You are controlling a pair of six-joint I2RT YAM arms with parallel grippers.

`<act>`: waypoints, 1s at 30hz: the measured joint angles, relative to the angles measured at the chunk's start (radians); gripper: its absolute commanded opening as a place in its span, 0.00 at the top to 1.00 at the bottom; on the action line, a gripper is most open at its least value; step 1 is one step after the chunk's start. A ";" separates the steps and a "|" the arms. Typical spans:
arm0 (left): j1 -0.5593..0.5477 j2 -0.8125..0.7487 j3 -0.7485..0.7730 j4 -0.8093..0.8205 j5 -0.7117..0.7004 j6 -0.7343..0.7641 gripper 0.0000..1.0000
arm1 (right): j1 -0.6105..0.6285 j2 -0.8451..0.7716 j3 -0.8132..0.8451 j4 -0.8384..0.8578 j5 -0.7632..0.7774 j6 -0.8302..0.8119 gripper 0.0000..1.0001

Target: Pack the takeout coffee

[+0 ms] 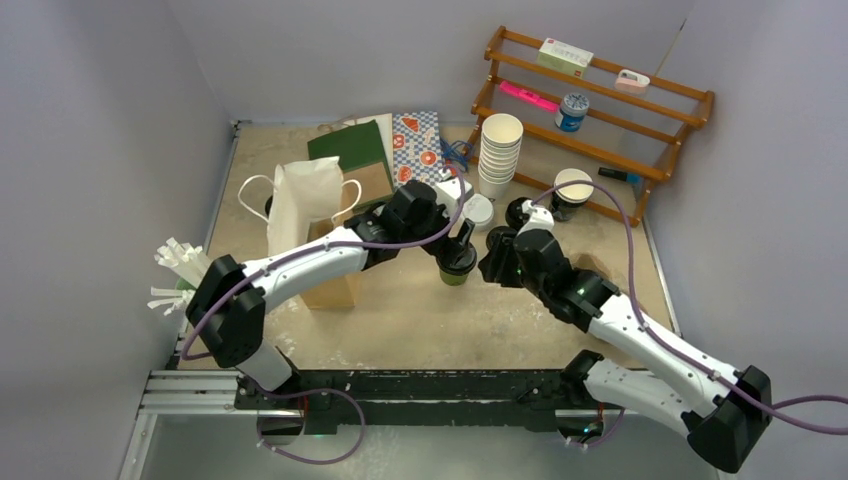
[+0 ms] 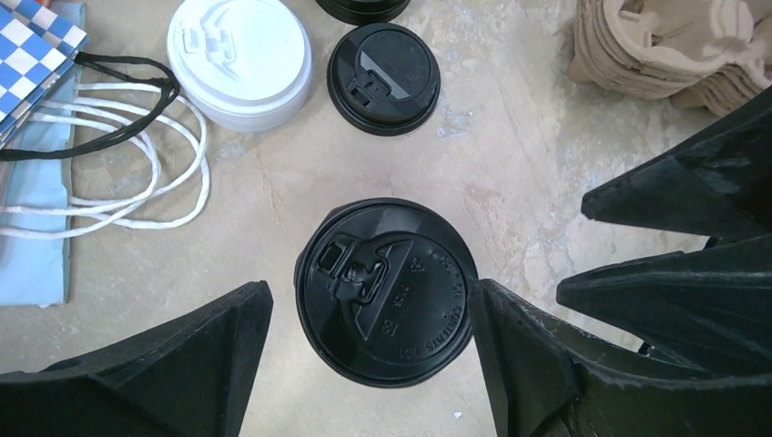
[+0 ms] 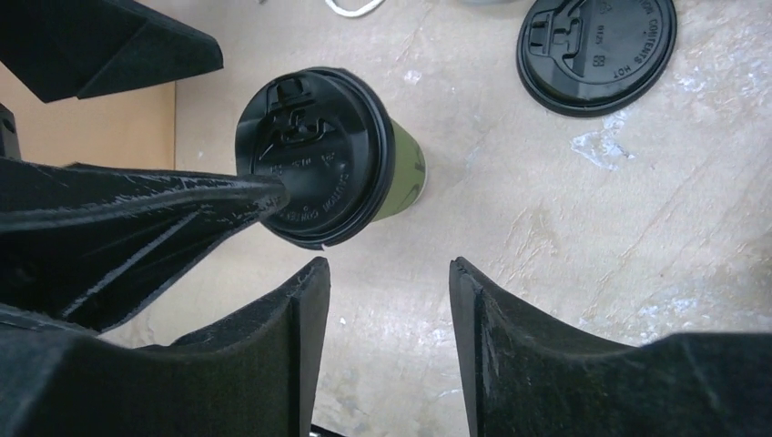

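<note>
Grey walls (image 1: 100, 100) close round a worn beige surface (image 1: 420, 320), and near its middle stands the black-lidded cup (image 3: 314, 155), upright on its green body with the lid seated. The left gripper (image 2: 371, 289) reaches toward that cup at a slant, jaws released and straddling it. One finger is at the lid's rim, touching or just beside it, and the other stands apart with bare surface showing in the gap, so nothing is grasped. The right gripper (image 3: 389, 266) hovers just right of the cup, jaws parted over bare surface and holding nothing. Behind the cup, apart from it, sit a short stack of white lids (image 2: 241, 59) and a loose black lid (image 2: 383, 77). A white paper bag (image 1: 305, 200) stands upright to the cup's left. Capping looks done on this cup, so the step in hand is probably its pick-up for packing. The next move calls for the left jaws to sink below the lid's rim, close evenly and gently on the paper wall, then lift the cup level while the right arm keeps clear.
</note>
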 measured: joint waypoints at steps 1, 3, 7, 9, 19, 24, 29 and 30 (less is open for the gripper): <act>0.000 0.015 0.018 -0.013 0.000 0.010 0.15 | -0.005 -0.003 -0.002 0.001 0.000 0.011 0.45; -0.003 0.036 0.049 -0.042 0.000 0.029 0.14 | -0.024 -0.003 -0.003 0.008 -0.007 0.025 0.48; -0.006 0.050 0.089 -0.097 0.010 0.050 0.13 | -0.114 0.010 -0.023 0.060 -0.113 0.053 0.53; -0.006 0.051 0.098 -0.113 0.020 0.054 0.12 | -0.183 0.013 -0.066 0.114 -0.199 0.075 0.53; -0.006 0.086 0.103 -0.170 0.046 0.062 0.13 | -0.251 0.069 -0.129 0.207 -0.399 0.112 0.56; -0.006 0.068 0.079 -0.168 0.027 0.047 0.15 | -0.256 0.072 -0.091 0.202 -0.402 0.085 0.54; -0.005 -0.056 -0.027 -0.154 0.012 -0.008 0.26 | -0.258 0.117 0.020 0.163 -0.402 -0.006 0.53; -0.005 -0.084 -0.030 -0.152 0.011 -0.013 0.31 | -0.258 0.132 0.053 0.152 -0.402 -0.034 0.53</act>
